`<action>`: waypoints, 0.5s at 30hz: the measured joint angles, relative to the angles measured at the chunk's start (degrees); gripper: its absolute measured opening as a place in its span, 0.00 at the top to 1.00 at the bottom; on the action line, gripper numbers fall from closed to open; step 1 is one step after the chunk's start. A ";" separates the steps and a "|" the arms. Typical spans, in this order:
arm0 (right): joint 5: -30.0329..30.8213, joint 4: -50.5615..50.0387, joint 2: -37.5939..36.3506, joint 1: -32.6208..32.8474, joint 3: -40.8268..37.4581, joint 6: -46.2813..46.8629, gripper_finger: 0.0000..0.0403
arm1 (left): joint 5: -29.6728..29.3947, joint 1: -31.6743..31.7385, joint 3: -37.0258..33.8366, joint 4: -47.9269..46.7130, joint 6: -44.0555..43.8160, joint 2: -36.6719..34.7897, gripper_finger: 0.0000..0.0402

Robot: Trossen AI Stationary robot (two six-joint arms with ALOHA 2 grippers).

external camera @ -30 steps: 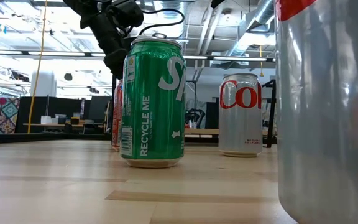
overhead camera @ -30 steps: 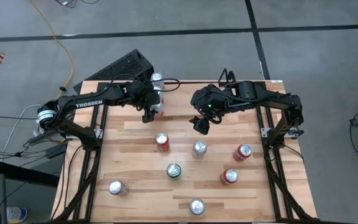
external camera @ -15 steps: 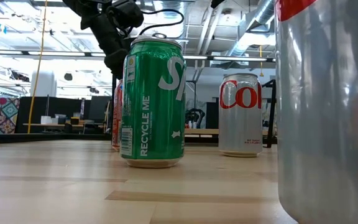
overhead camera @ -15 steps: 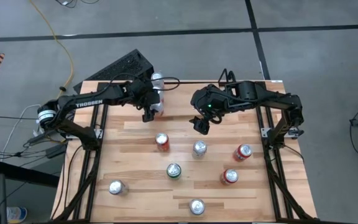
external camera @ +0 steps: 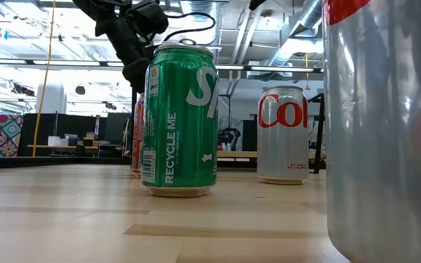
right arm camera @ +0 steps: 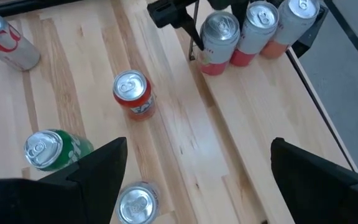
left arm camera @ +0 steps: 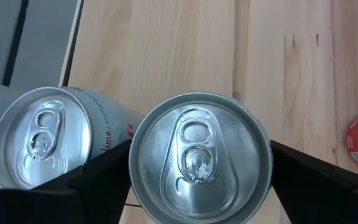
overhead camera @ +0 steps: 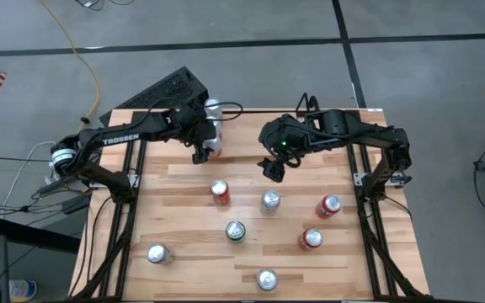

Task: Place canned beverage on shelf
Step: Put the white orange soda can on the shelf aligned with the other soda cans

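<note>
A silver can (left arm camera: 201,158) stands upright at the near end of a row of three cans on the shelf (right arm camera: 307,32), by the table's far edge. My left gripper (overhead camera: 207,150) is open, one finger (left arm camera: 98,180) on either side of that can's upper wall. A silver lime can (left arm camera: 42,137) stands right beside it. My right gripper (overhead camera: 274,168) hangs open over the middle of the table with nothing between its fingers. In the low view the shelf and part of my left gripper are hidden behind a green can (external camera: 180,117). My left gripper's fingers (left arm camera: 316,180) flank the silver can just below its rim (left arm camera: 269,155), slanting down from the table's near left. Whether they touch it, I cannot tell. The can stands upright on its base in the row.
Several loose cans stand on the table's near half: a red one (overhead camera: 220,191), a silver one (overhead camera: 270,200), a green one (overhead camera: 236,231) and others nearer the front edge. Black frame tubes (overhead camera: 369,210) run along both sides.
My left gripper's fingers have drawn a little apart around the silver can, which stays standing in the row. Both arms have kept their places.
</note>
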 joint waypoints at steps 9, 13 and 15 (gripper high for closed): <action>-0.07 -0.23 0.00 0.00 0.00 0.02 0.08 | 0.58 0.01 2.12 -2.01 -0.02 0.00 0.15; -0.09 -0.25 0.00 0.00 0.00 0.00 0.08 | 0.70 0.00 3.38 -4.40 0.02 0.00 0.14; -0.09 -0.23 0.00 0.02 0.00 0.01 0.08 | 0.71 0.00 4.10 -5.84 0.00 0.00 0.14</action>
